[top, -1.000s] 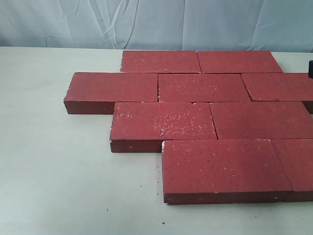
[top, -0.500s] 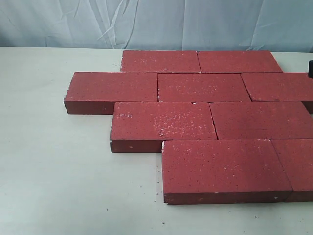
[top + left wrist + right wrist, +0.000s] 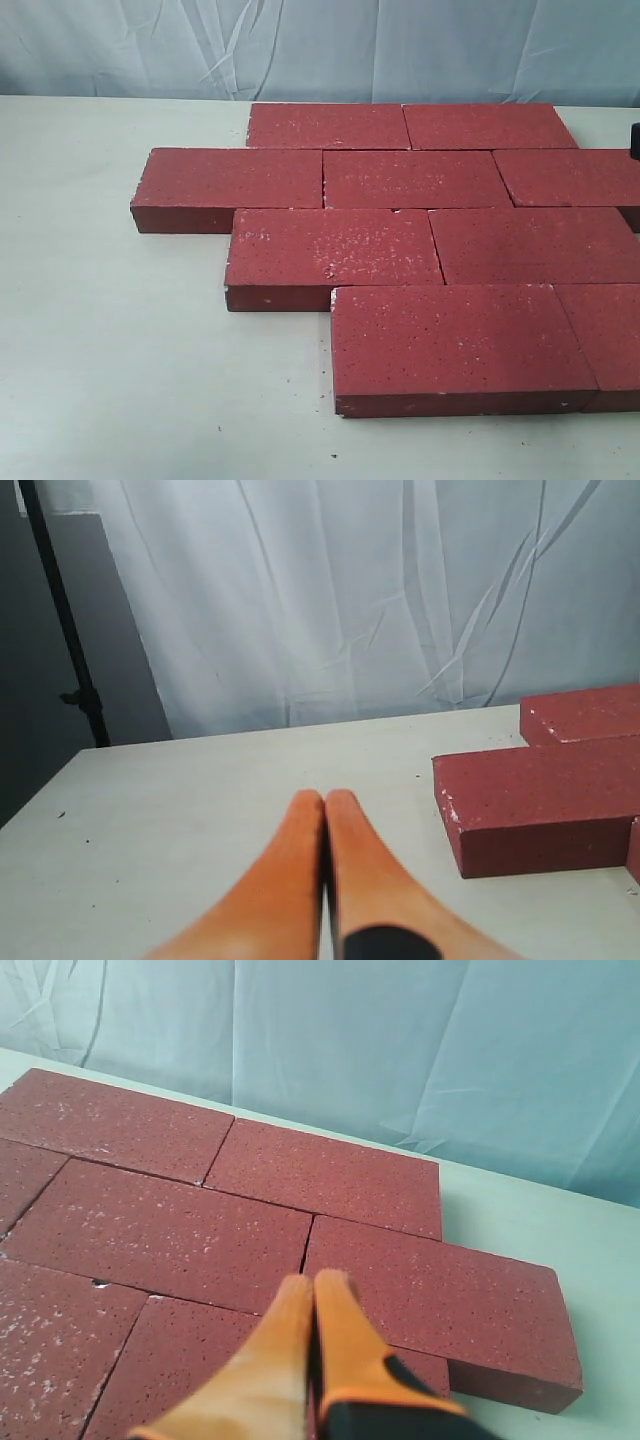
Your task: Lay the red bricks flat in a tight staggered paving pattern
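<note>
Partly cropped: red bricks (image 3: 417, 180) run past right edge

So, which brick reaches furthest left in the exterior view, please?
The leftmost brick of the second row from the back; it juts past every other row.

red bricks (image 3: 418, 180), staggered touching rows, pale table (image 3: 120, 380)

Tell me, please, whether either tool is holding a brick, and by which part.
Nothing is held. The left tool is shut and empty over the table; the right tool is shut and empty over the red bricks.
</note>
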Available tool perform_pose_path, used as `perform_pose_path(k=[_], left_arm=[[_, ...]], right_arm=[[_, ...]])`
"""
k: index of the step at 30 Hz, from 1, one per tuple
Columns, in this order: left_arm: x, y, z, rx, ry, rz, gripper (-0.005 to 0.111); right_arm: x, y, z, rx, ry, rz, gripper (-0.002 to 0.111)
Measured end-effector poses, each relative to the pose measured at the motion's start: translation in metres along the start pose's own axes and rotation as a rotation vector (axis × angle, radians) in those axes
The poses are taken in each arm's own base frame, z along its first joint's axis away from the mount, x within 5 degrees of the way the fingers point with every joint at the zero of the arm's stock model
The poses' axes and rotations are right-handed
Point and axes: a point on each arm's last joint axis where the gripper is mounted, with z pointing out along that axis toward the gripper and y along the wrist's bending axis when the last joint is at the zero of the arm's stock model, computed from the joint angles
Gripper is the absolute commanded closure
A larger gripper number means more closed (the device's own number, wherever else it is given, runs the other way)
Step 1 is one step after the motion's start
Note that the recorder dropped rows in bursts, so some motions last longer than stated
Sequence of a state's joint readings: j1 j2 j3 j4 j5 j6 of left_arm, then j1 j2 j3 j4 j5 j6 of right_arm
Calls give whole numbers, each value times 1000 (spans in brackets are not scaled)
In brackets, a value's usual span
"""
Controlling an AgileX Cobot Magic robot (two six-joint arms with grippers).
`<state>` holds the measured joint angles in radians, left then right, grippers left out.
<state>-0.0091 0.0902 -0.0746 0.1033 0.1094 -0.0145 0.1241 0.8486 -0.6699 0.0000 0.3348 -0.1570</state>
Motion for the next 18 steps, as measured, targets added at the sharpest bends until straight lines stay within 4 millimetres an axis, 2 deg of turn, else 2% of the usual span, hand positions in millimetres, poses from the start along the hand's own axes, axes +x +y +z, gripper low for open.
perform_pose_path(k=[7,18], left_arm=[[19,-2,-2,2,15,-9,107],[28,-2,-5,-4,92,-33,107]], right_arm=[[0,0,0,0,0,0,109],[0,0,0,0,0,0,109]])
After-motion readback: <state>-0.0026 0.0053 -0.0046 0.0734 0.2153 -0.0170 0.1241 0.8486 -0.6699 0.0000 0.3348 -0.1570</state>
